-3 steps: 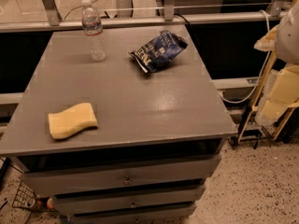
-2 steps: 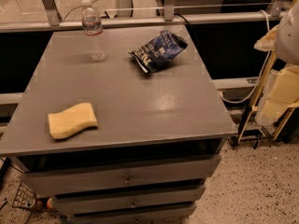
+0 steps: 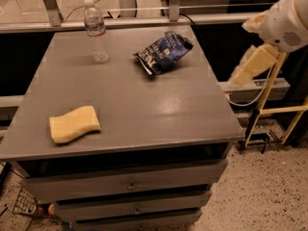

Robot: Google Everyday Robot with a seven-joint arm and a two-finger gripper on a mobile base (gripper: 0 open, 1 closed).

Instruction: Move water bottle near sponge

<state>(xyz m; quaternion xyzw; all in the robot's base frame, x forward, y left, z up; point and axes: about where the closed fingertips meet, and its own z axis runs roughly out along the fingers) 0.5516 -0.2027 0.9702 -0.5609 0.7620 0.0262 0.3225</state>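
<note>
The water bottle (image 3: 96,31), clear with a white cap and a pale label band, stands upright at the far left corner of the grey table (image 3: 144,109). The pale yellow sponge (image 3: 74,124) lies flat near the front left edge, well apart from the bottle. My gripper (image 3: 253,61), with tan pads under a white arm, hangs in the air off the table's right side, level with the far half of the table and far from both things. It holds nothing.
A dark blue snack bag (image 3: 162,51) lies at the far middle-right of the table. Drawers (image 3: 130,186) sit under the tabletop. A metal rail (image 3: 144,20) runs behind the table. A yellow stand (image 3: 269,105) is on the floor at the right.
My gripper and arm have moved to the left, closer to the table's right edge. The bottle, the sponge and the bag have not moved.
</note>
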